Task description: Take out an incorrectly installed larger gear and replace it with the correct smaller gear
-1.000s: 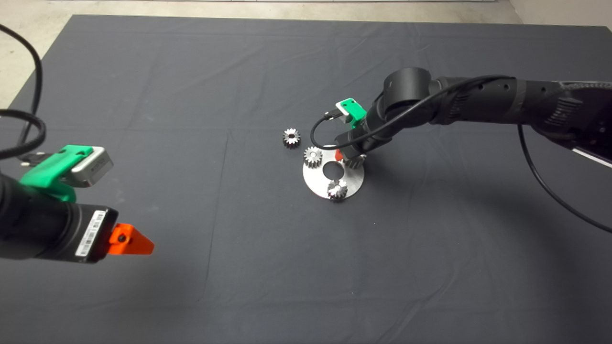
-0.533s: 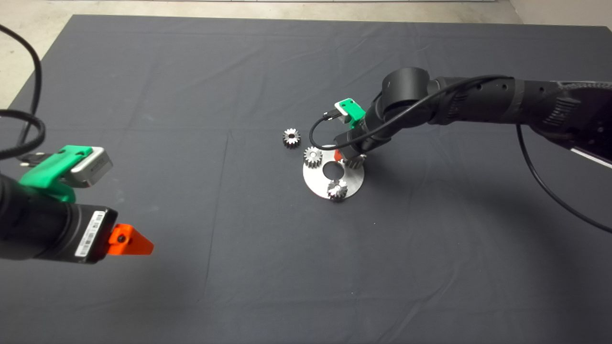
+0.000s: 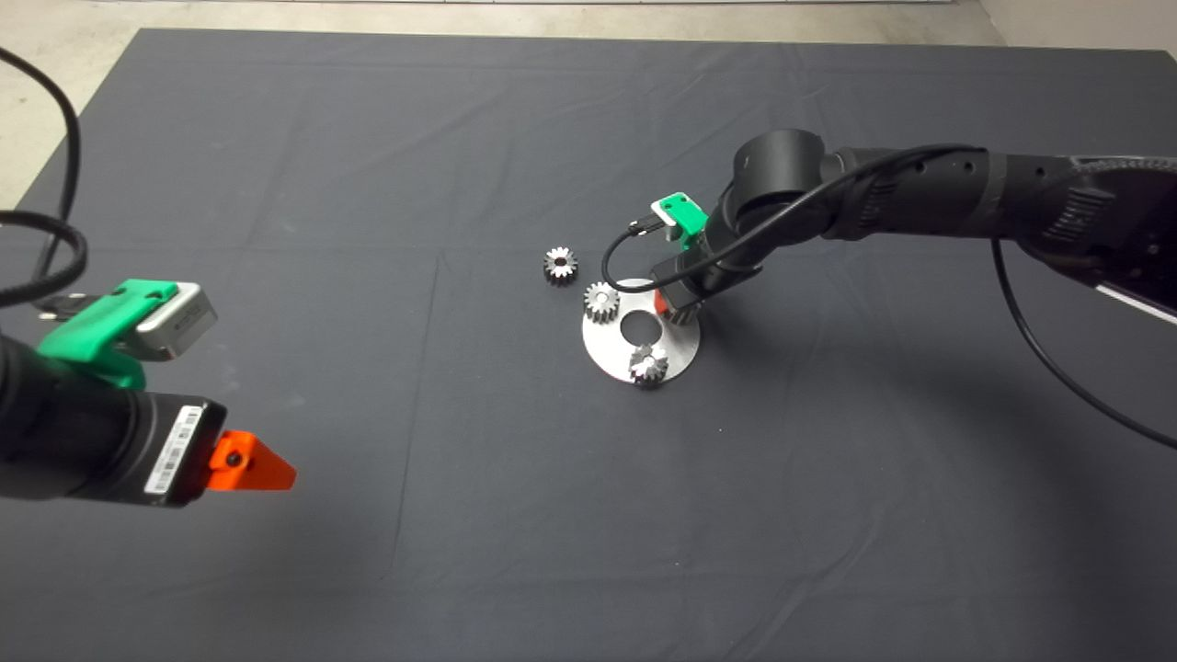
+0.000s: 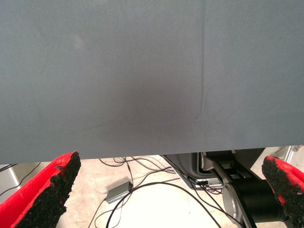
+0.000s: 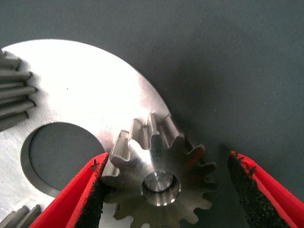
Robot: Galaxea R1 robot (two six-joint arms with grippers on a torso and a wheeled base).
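Note:
The larger gear (image 5: 156, 183) sits on a pin at the rim of a round silver plate (image 3: 611, 354). My right gripper (image 5: 167, 164) is open around it. One pad touches its teeth and the other pad (image 5: 242, 175) stands apart from it. In the head view that gripper (image 3: 669, 308) hides most of this gear. The smaller gear (image 3: 560, 265) lies loose on the mat, just beyond the plate's far left side. My left gripper (image 3: 262, 469) hangs open and empty at the lower left.
Two more small gears (image 3: 601, 302) (image 3: 648, 365) stand on the plate (image 5: 85, 95), around its round centre hole (image 5: 57, 156). The left wrist view shows the mat's edge (image 4: 142, 154), with cables and floor beyond it.
The right wrist has shifted slightly to the right over the plate. The gears and the left arm have not moved.

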